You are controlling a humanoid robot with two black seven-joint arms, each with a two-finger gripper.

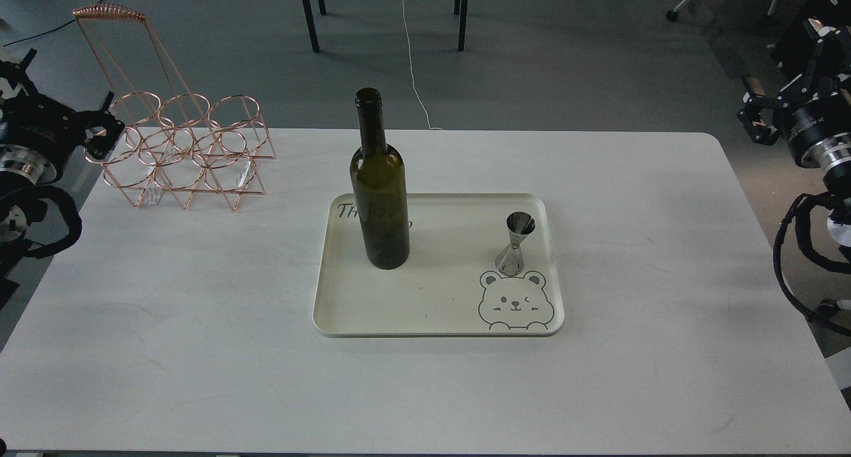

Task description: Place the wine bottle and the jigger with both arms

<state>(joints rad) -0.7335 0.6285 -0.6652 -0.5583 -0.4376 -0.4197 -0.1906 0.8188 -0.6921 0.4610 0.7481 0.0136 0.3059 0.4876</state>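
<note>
The wine bottle [379, 197] is tall, dark olive-green and unlabelled. It stands upright on the left part of a cream tray [435, 310] at the table's middle. The jigger [515, 243], a small silver hourglass measure, stands upright on the tray's right side, just above a printed bear. My left gripper [66, 94] hangs at the far left edge, beside the copper rack, open and empty. My right gripper [784, 78] is at the far right edge, beyond the table's corner, open and empty. Both grippers are far from the tray.
A copper wire bottle rack [186, 151] with a tall handle stands on the white table [199, 350] at the back left, close to my left gripper. Black cable loops hang at both sides. Chair legs and floor cables lie beyond the table.
</note>
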